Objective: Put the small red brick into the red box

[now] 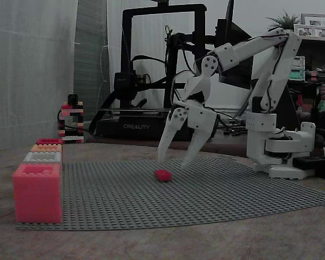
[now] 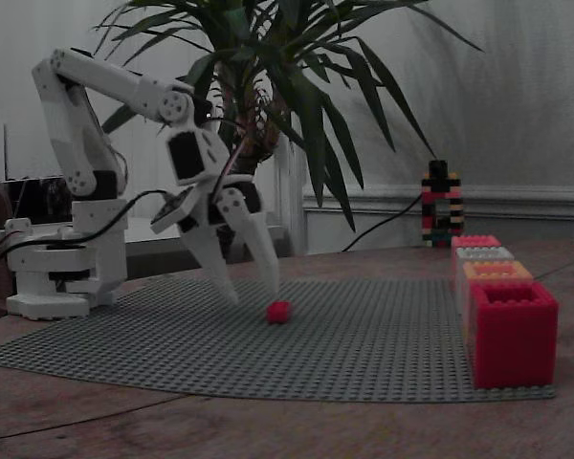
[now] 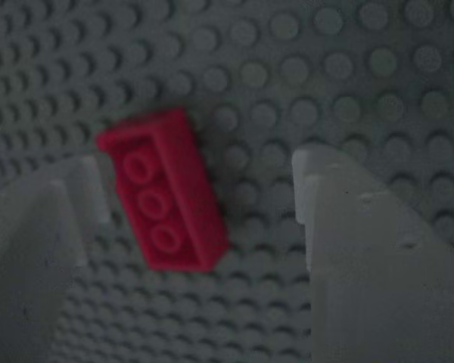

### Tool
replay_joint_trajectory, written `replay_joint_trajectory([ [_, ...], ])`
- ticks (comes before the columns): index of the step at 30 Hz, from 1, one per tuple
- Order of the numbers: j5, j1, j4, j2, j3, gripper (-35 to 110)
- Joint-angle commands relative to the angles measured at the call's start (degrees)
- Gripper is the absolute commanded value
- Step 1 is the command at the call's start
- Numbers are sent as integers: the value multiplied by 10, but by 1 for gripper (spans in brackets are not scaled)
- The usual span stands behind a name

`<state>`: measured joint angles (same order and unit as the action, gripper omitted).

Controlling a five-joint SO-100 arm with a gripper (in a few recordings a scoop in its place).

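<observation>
Grasp next, judging by the pose: pincer [image 1: 172, 161] part open, empty, tips pointing down just above the studded mat [image 1: 124, 200]. Better not to drop straight down from here.

In the wrist view, small red brick [image 3: 166, 200] off-centre in the gap, close beside the left-hand finger [image 3: 45, 227] and well clear of the right-hand finger [image 3: 363, 242], lying skewed, long side slanting down and to the right. So:

- Nudge toward the left of that view until centred over the brick.
- Twist the wrist a little to square the pads against the long sides.
- Lower straight until the tips nearly meet the mat, then close slowly.

Otherwise, some risk of shoving or spinning the piece instead of pinching it. Probably light and smooth-sided, so easily squirted out by a lopsided squeeze.

In both fixed views, small red brick [image 2: 278, 312] flat on the mat, untouched, sitting under one tip rather than under the middle of the gap.

Red box [image 1: 37, 192] at the mat's corner, open top up, well apart from the pincer. Likely a long carry after the lift, with enough height needed to clear the wall.
</observation>
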<state>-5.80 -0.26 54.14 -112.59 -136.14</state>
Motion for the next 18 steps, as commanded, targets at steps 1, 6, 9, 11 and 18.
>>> replay_joint_trajectory([
  [1, -5, -17, -5, -8, 30, 22],
  [6, -4, -20, -12, 1, 33, 22],
  [9, -8, -20, -26, 10, 33, 22],
  [11, -11, -21, -38, 19, 34, 22],
  [18, -15, -22, -62, 60, 52, 22],
])
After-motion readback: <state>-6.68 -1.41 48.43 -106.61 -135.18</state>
